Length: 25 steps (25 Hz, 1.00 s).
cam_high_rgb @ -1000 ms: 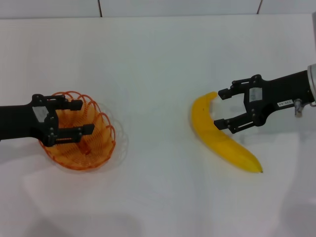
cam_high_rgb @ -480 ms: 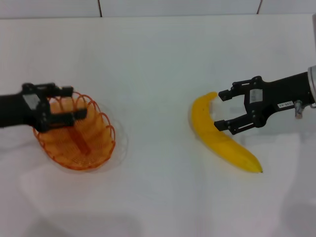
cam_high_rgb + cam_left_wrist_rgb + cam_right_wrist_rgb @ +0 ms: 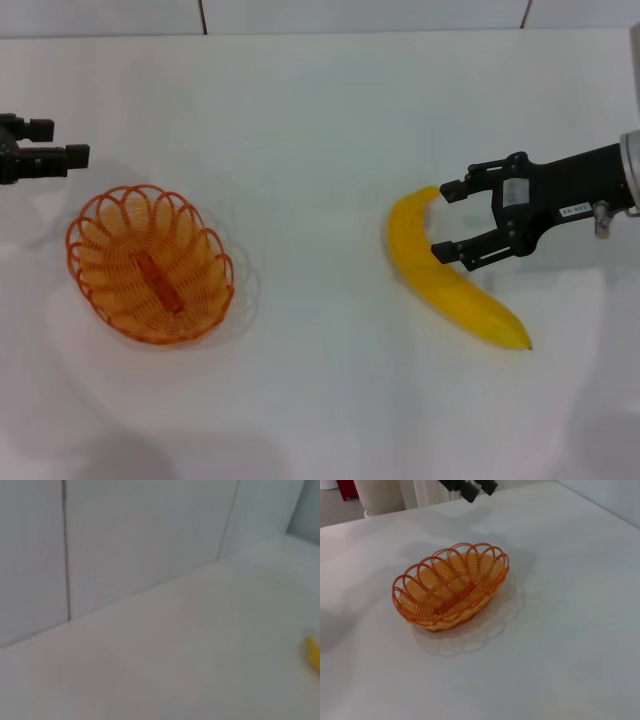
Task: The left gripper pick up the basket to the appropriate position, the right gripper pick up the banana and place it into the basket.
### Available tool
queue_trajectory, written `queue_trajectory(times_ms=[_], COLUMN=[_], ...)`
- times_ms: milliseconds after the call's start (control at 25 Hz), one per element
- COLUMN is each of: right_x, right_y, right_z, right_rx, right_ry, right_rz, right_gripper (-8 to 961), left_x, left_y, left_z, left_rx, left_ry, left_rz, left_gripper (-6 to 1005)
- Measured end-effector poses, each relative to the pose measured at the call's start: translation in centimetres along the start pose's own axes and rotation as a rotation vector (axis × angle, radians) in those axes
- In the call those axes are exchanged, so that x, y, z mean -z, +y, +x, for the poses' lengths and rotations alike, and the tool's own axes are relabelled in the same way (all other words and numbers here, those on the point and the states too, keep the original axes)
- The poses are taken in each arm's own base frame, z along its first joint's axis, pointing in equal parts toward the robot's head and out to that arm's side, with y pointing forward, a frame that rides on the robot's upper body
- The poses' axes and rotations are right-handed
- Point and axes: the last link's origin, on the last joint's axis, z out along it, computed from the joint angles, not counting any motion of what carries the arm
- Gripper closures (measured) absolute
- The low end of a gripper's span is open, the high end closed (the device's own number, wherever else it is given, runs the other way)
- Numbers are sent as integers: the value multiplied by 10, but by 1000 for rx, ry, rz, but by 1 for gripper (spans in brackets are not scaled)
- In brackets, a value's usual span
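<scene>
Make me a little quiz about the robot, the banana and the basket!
1. True or false: the banana lies inside the basket.
2. Which gripper has its open fingers near the banana: A) left gripper B) right gripper?
3. Fill in: the basket stands on the ____ table.

Key: 1 false, it lies on the table. 2 B. 3 white.

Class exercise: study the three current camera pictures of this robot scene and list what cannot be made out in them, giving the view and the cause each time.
- Black two-fingered left gripper: head view's left edge cuts off its arm.
- Long yellow curved banana: in the left wrist view only a blurred yellow sliver shows at the edge.
- Black right gripper with white labels: its own wrist view shows none of its fingers.
- Small oval orange wire basket: whether it holds anything; something orange inside is unclear.
</scene>
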Motion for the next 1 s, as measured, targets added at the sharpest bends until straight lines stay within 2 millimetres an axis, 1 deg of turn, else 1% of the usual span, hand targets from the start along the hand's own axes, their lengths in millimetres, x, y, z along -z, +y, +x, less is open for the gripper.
queue_trajectory(times_ms=[160,400,600,720,1000], right_x=[0,-1,-1,-1,-2], right_y=[0,0,0,0,-1], right_z=[-1,-1,-1,-1,1], right_rx=[1,-1,-1,-1,-4], right_ry=[-1,-1,-1,-1,13], right_rz=[-1,-1,-1,-2,5], right_gripper=[76,76,76,76,76], left_x=[-8,-31,-47,-52,-69], left_y=[-4,0,4,5,5], left_z=[5,5,4,3,-5], left_rx=[-10,-37,-63,-72,-79], left_ry=[-103,-246,-303,-319,-354], left_rz=[14,36,48,58,74], left_gripper=[292,293,293,294,295])
